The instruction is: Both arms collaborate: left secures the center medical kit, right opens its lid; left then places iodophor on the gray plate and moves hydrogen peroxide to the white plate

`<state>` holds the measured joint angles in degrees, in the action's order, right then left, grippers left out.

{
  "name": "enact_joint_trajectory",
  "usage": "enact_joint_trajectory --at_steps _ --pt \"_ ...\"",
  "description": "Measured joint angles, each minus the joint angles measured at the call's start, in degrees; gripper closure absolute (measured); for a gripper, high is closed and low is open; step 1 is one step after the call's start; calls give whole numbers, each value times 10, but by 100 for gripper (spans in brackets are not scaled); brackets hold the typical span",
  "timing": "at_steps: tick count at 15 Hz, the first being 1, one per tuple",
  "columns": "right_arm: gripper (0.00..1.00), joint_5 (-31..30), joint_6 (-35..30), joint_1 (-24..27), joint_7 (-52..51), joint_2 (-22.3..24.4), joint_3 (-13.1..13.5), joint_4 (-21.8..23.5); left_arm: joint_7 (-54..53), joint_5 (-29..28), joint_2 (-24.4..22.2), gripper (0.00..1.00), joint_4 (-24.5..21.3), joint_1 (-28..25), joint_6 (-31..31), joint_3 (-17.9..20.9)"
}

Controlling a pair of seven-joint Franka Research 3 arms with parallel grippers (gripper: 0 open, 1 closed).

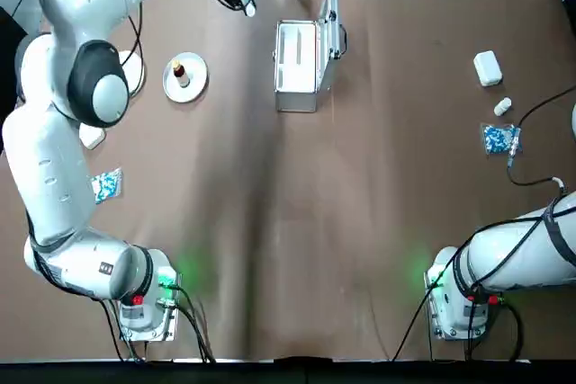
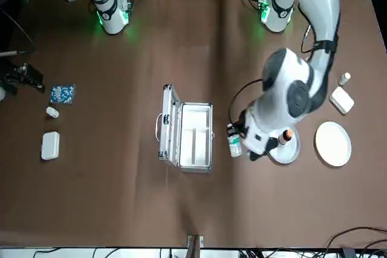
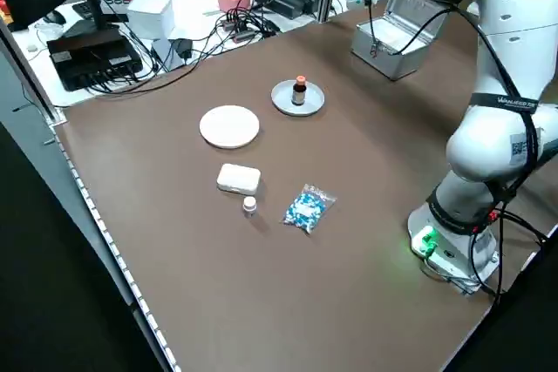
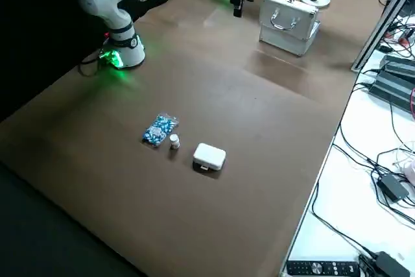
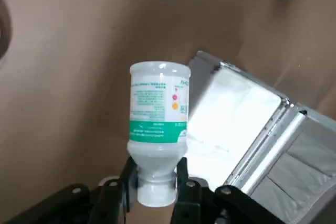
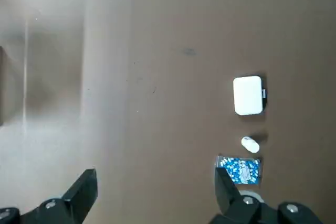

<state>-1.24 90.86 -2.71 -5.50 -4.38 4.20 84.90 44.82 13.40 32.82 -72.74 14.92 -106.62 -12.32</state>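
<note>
The medical kit (image 1: 297, 65) stands open at the table's far centre, its lid (image 1: 333, 29) upright on the robot's right side. My left gripper (image 5: 156, 177) is shut on the cap end of the hydrogen peroxide (image 5: 157, 114), a white bottle with a green band, held in the air to the robot's left of the kit (image 2: 187, 134). In the front view the bottle (image 2: 234, 143) hangs between the kit and the gray plate (image 2: 293, 152). The iodophor (image 1: 178, 70) stands on the gray plate (image 1: 193, 83). The white plate (image 3: 229, 125) lies bare beyond it. My right gripper (image 6: 155, 192) is open, high over the table's right side.
On the robot's right lie a small white case (image 1: 487, 67), a vial (image 1: 502, 107) and a blue pill pack (image 1: 497, 138). Another white case (image 3: 238, 179), vial (image 3: 249, 206) and blue pack (image 3: 305, 208) lie on the left. Cables run along the far edge.
</note>
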Motion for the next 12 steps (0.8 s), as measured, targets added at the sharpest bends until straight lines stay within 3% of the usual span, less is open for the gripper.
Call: enact_joint_trajectory --at_steps 7,12 --pt "1 0 0 -1 0 0 -1 1 0 95 -8 67 0 -131 83 0" --pt "1 0 -1 -2 0 0 -1 2 3 211 -8 67 0 -251 144 2"
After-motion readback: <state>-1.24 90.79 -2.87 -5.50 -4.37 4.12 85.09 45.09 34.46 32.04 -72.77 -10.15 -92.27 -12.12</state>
